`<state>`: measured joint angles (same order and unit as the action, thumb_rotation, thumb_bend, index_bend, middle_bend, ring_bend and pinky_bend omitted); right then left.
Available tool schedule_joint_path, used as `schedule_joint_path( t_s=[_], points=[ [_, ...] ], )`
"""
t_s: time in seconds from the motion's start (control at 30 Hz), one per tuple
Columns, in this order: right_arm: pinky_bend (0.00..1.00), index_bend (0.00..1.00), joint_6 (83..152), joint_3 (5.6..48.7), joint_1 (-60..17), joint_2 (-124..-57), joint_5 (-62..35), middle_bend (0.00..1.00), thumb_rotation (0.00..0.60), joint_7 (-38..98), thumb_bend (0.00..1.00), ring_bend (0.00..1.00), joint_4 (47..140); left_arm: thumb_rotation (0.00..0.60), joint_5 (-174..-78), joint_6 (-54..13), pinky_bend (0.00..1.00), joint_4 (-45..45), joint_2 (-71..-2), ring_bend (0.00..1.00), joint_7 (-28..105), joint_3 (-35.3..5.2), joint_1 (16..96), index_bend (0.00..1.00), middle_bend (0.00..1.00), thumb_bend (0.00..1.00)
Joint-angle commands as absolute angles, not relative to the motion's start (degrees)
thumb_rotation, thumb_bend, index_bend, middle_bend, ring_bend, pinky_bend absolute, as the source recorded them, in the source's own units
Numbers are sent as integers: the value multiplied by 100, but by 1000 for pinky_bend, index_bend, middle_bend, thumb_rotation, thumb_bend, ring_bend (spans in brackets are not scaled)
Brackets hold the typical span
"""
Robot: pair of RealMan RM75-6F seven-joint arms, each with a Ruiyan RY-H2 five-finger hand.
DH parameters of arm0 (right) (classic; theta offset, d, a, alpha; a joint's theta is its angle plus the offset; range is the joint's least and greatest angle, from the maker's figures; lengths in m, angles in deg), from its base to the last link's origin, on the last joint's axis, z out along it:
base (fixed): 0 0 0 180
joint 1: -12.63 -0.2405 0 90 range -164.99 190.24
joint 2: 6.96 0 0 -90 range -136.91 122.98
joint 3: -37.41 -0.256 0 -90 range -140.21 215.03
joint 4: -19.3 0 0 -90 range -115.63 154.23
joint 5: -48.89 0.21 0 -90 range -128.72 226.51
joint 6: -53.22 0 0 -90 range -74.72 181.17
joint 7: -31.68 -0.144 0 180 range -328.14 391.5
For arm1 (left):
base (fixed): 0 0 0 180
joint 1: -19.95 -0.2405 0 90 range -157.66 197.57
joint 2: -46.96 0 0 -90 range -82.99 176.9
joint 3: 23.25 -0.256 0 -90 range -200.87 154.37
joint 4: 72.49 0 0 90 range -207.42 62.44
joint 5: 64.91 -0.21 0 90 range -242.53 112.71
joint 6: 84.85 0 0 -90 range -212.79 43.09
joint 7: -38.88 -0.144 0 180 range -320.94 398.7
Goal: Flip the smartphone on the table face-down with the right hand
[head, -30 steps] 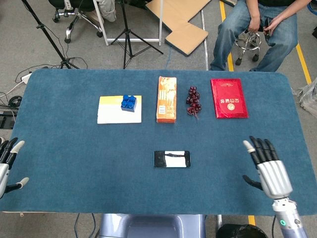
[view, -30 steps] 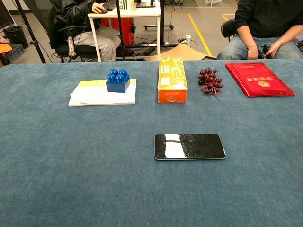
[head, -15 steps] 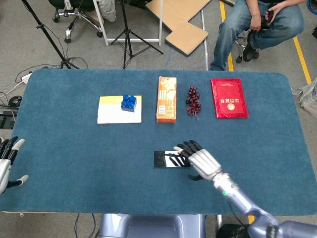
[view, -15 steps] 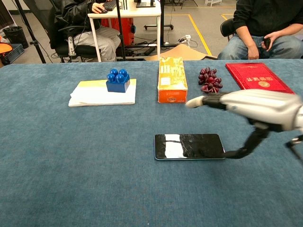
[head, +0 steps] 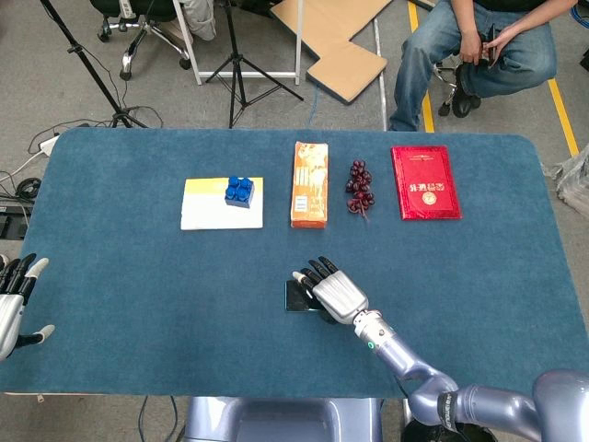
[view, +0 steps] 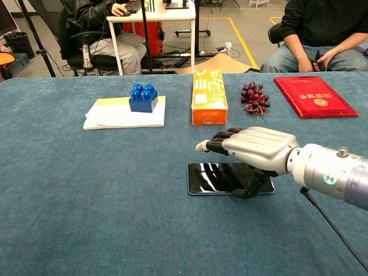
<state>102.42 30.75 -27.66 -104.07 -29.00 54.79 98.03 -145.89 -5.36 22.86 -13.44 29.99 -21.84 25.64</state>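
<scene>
A black smartphone (view: 214, 178) lies screen-up near the table's front middle; in the head view only its left end (head: 298, 296) shows past the hand. My right hand (view: 252, 150) (head: 331, 290) hovers palm-down over the phone, fingers stretched toward the left, thumb reaching down to the phone's near edge. It holds nothing. My left hand (head: 13, 304) rests open at the table's left front edge, seen only in the head view.
Along the back stand a white and yellow pad with a blue block (view: 142, 98), an orange carton (view: 208, 96), a bunch of dark grapes (view: 255, 98) and a red booklet (view: 313, 96). People sit beyond the far table edge.
My right hand swung in from the right front edge to the phone, then slid further left across it and lower. The phone and left hand stayed put.
</scene>
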Motion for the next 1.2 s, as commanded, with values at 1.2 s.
schedule_joint_path(
  t_s=[1.2],
  points=[
    [226, 226, 10592, 3464, -2939, -11090, -3628, 244, 600, 4785, 400, 142, 8425, 600, -14458, -613, 0, 2262, -1414, 0, 2888, -2183, 2613, 0, 0, 0]
  ],
)
